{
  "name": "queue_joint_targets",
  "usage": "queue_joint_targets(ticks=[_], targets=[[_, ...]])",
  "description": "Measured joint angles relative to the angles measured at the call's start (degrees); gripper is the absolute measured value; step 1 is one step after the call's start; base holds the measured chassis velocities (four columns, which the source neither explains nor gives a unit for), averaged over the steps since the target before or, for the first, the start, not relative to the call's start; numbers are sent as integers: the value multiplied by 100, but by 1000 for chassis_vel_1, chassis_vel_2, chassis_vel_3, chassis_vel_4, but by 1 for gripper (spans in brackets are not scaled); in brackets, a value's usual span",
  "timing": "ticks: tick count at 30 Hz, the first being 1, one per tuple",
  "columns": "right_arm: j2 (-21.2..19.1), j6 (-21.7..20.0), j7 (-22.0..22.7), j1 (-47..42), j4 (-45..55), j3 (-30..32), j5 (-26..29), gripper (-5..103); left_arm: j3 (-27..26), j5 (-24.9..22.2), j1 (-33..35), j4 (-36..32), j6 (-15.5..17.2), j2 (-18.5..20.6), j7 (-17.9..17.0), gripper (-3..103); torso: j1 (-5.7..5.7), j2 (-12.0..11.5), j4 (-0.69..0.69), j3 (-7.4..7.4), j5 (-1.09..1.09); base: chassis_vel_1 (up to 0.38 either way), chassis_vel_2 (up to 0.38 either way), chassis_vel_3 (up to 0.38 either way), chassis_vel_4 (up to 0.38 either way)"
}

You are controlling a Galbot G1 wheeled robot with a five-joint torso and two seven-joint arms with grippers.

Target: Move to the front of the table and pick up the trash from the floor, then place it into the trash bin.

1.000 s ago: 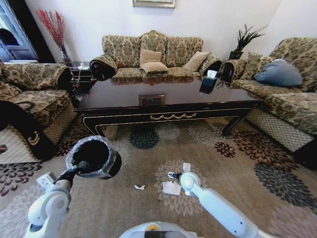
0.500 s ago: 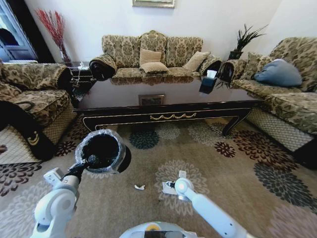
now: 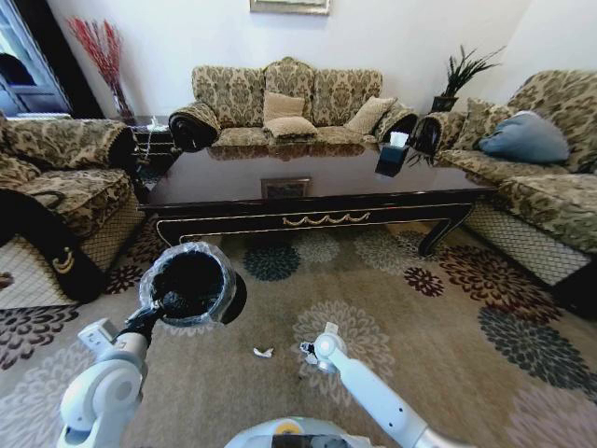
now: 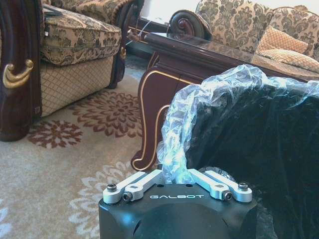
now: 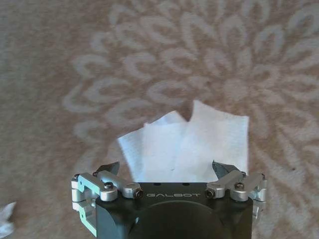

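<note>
Directly beneath the right gripper [image 5: 167,172], whose jaws stand wide, the flat white paper napkin [image 5: 187,142] lies on the carpet; the left gripper [image 4: 177,179] clamps the black lined trash bin [image 4: 249,129].

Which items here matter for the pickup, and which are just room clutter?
Job: white paper napkin on the carpet under the open right gripper; crumpled white wrapper; trash bin held by the left gripper; coffee table.
Clutter: tissue box, cushions, potted plant.
</note>
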Motion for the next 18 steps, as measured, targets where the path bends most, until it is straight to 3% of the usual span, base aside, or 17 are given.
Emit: queue_joint_targets(ticks=[3,5,7,11,13,17,18], targets=[[-42,-1,-35,-20,-61,2,-78,103,18,37,-5,23,-4,-6,0,2,0,0,0,0,0,0,0,0,0],[-90,6,-89,-53,-135,-24,-220,94,40,78,1,44,-12,-24,-1,2,0,0,0,0,0,0,0,0,0],[-110,6,-97,-68,-143,-35,-247,94,45,88,2,52,-15,-27,-1,2,0,0,0,0,0,0,0,0,0],[-229,8,-114,-158,-51,-73,-333,73,50,107,-6,72,-35,-25,0,2,-1,1,1,-1,0,0,0,0,0],[-246,9,-114,-170,-31,-78,-344,73,51,107,-7,74,-37,-25,-1,2,0,0,1,-1,0,0,0,0,0],[-335,30,-114,-237,67,-95,-415,51,62,131,-7,97,-63,-39,0,2,-1,1,1,-1,0,0,0,0,0],[-335,30,-114,-237,67,-95,-415,51,62,131,-7,97,-63,-39,0,2,-1,1,1,-1,0,0,0,0,0]])
